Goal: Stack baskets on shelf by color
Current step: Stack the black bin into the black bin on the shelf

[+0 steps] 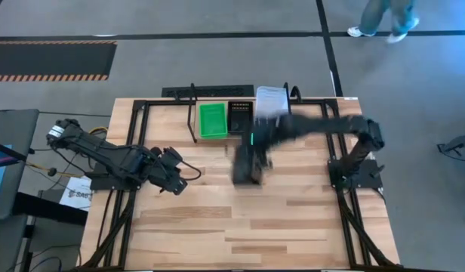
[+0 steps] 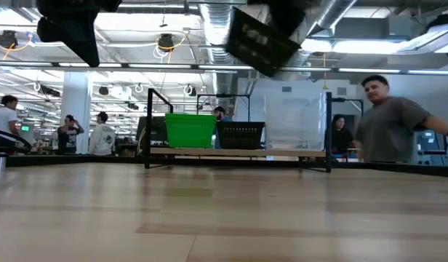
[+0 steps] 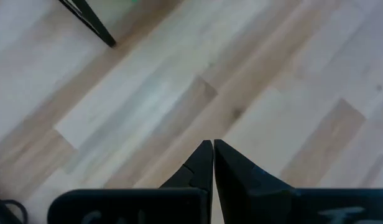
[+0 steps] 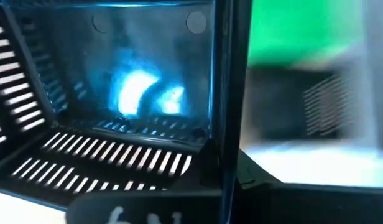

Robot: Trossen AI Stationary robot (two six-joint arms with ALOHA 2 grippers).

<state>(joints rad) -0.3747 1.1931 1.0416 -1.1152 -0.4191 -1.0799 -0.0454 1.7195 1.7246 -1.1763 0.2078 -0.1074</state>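
The right end effector is clenched on a black basket's wall, carrying it tilted above the worktop, likely bound for the black one on the far shelf. The left end effector rests clenched at left.

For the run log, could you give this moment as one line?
right gripper: shut on black basket, lifted | left gripper: shut, idle | shelf: green basket, black, clear
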